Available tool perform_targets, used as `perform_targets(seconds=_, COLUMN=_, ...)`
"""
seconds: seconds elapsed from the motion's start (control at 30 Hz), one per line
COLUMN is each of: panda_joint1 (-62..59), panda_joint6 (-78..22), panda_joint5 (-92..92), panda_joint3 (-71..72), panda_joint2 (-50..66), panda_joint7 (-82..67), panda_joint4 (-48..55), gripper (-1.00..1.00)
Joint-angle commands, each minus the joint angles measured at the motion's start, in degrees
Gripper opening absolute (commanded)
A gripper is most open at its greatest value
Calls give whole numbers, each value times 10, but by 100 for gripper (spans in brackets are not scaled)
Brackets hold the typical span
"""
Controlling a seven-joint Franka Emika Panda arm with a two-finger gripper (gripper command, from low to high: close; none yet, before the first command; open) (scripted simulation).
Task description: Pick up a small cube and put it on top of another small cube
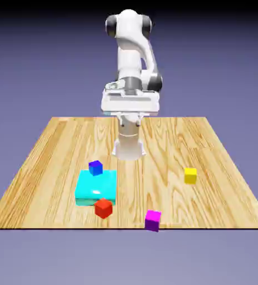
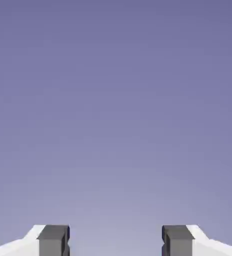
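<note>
Tool (image 2: 116, 241) fingers wide apart w/ nothing btwn, hand view only backdrop, yellow cube (image 1: 190, 175) on table (image 1: 53, 145) at exterior view's right, purple cube (image 1: 152, 220) near front edge, well apart.

A: So what's sitting on the tabletop (image 1: 53, 161)?

B: Light wood planks, and four things straight on it. The flat cyan block (image 1: 96, 188) is toward the exterior view's left, with the red cube (image 1: 103, 208) right at its near corner, touching or nearly so. The magenta cube (image 1: 152, 220) is close to the front edge, about the middle. The yellow cube (image 1: 190, 175) sits alone on the exterior view's right, well apart from the rest.

A: And the blue cube (image 1: 96, 167)?

B: That one's on top of the cyan block, back edge.
</note>
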Motion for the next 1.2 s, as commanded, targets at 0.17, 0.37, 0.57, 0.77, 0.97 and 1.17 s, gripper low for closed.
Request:
perform_targets(seconds=0.17, panda_joint1=125, panda_joint6=-8, panda_joint5=119, panda_joint3=-59, panda_joint2=43, panda_joint7=-141, panda_joint4=2, gripper=0)
perform_targets(seconds=0.37, panda_joint1=249, panda_joint6=-15, panda_joint5=238, panda_joint3=-118, panda_joint2=87, panda_joint7=-281, panda_joint4=5, gripper=0)
perform_targets(seconds=0.57, panda_joint1=374, panda_joint6=-23, panda_joint5=357, panda_joint3=-177, panda_joint2=130, panda_joint7=-422, panda_joint4=7, gripper=0)
perform_targets(seconds=0.77, panda_joint1=498, panda_joint6=-30, panda_joint5=477, panda_joint3=-236, panda_joint2=174, panda_joint7=-563, panda_joint4=9, gripper=0)
perform_targets(seconds=0.97, panda_joint1=623, panda_joint6=-38, panda_joint5=596, panda_joint3=-294, panda_joint2=217, panda_joint7=-704, panda_joint4=12, gripper=0)
perform_targets(seconds=1.17, panda_joint1=748, panda_joint6=-45, panda_joint5=715, panda_joint3=-353, panda_joint2=261, panda_joint7=-844, panda_joint4=14, gripper=0)
